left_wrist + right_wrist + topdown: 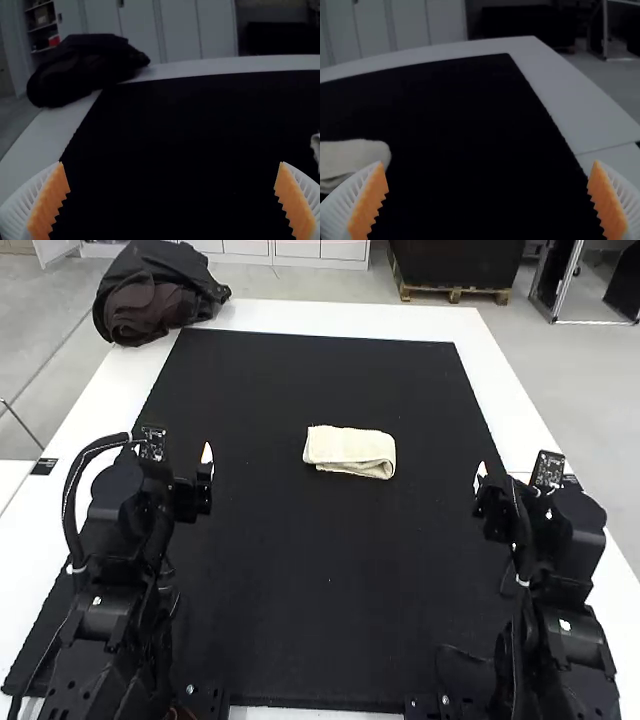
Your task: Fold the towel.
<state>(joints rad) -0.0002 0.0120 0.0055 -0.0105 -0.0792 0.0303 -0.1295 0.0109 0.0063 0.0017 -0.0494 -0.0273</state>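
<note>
Arms (105, 615), towel (348, 448), black mat (330, 580), white table (320, 319)

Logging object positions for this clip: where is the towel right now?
In the high view, the folded towel lies on the black mat, beyond and between the left gripper and right gripper.
</note>
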